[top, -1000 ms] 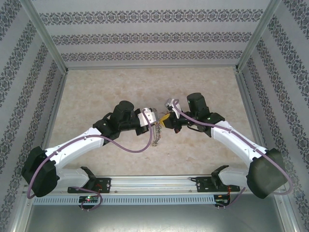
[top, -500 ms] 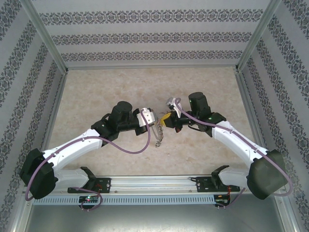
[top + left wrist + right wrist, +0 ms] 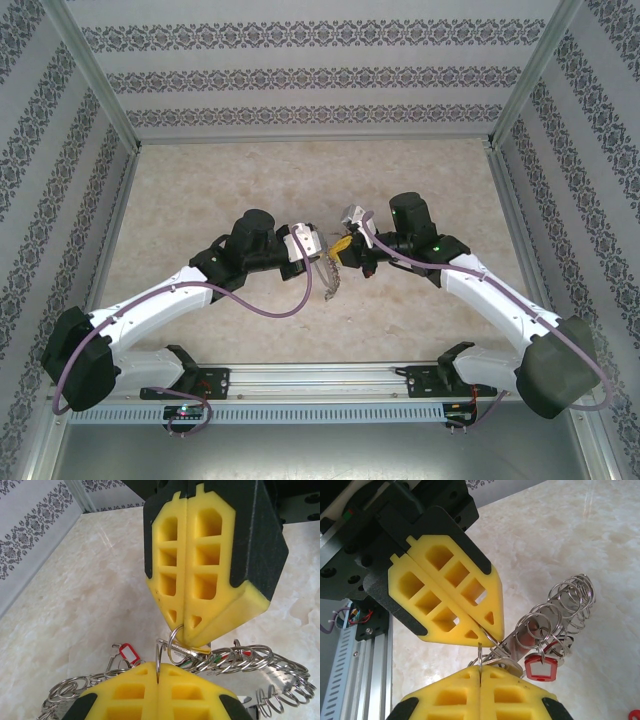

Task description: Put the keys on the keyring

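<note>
Yellow-padded left hand (image 3: 158,676) and right hand (image 3: 480,676) meet tip to tip above the pale stone-look surface (image 3: 200,190), each pinching a thin ring of the keyring (image 3: 250,661), whose chained loops and red-tagged key (image 3: 540,668) hang beneath them.

The left gripper (image 3: 158,669) and right gripper (image 3: 188,630) have yellow pads in black shells, and sit on white arm links (image 3: 160,300) with black joints and purple cables (image 3: 275,313). The keyring (image 3: 240,662) is silvery grey wire rings, with a red-framed tag (image 3: 129,655) at 8 o'clock of the right gripper. The table (image 3: 200,170) is cream with marbling, and the walls (image 3: 320,75) are white with dark grey floral bands.
</note>
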Available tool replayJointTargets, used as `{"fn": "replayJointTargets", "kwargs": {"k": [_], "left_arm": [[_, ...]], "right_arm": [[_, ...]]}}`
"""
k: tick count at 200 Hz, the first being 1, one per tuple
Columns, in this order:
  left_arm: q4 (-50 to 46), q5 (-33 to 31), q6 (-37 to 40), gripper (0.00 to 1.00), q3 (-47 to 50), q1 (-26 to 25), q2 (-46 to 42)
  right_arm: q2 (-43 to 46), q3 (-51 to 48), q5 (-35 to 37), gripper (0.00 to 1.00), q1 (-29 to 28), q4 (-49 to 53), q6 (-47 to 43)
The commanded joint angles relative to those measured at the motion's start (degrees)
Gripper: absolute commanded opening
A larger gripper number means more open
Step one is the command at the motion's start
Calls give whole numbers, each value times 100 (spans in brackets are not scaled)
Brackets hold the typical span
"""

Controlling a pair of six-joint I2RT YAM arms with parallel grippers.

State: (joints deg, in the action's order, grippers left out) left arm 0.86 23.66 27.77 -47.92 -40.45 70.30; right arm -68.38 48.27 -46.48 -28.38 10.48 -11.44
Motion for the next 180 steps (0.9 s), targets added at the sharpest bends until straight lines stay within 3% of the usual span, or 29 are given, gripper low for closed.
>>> {"fn": "replayJointTargets", "kwargs": {"k": [1,87,180], "left_arm": [[196,165,-70,0,-245,-71,-9],[484,421,-28,0,-73,-70,-175],[1100,564,-50,0,274,-69,-480]], "right_arm": [[37,121,-92,0,-62,-3,-140],[-265,168,91,0,65,-51,269],[-357,77,-186,0,280,-48,566]]}}
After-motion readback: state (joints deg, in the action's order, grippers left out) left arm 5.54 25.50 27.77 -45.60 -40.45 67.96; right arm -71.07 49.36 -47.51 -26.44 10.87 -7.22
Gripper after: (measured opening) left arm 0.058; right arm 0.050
